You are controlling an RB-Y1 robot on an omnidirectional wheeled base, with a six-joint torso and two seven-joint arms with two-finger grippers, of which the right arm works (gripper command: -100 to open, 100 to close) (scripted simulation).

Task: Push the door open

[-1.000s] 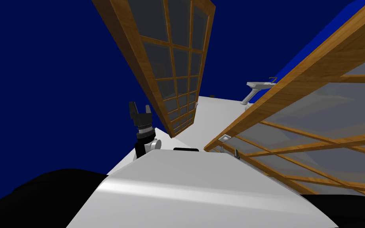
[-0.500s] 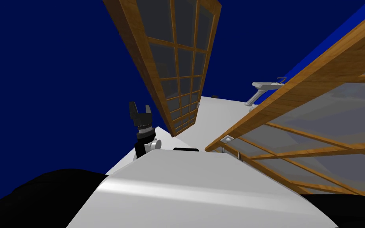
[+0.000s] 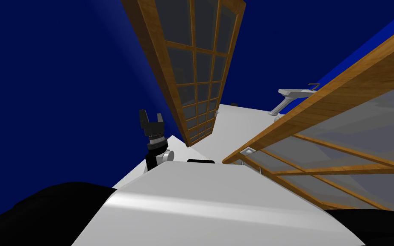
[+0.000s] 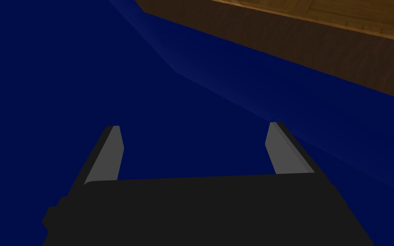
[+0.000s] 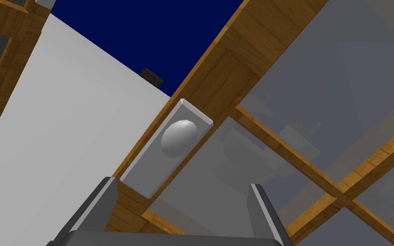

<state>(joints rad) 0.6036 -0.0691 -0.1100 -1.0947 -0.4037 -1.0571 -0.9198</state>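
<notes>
R jaws stood released, nothing between them, right at the door (image 5: 230, 72): wood frame, grey glass panes, grey plate (image 5: 166, 147) w/ round knob (image 5: 179, 136) just past the fingertips. Contact w/ frame: couldn't tell. Head view cut the door off; plate barely legible there. L jaws, also released, hung left of the door, by a second glazed leaf (image 3: 192, 72). Beyond the door: white fixture (image 3: 292, 96), unclear.

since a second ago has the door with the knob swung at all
No, not visibly. The door still meets the sink at the same spot. Both slid right together in the head view, so that shift is my own move.
</notes>
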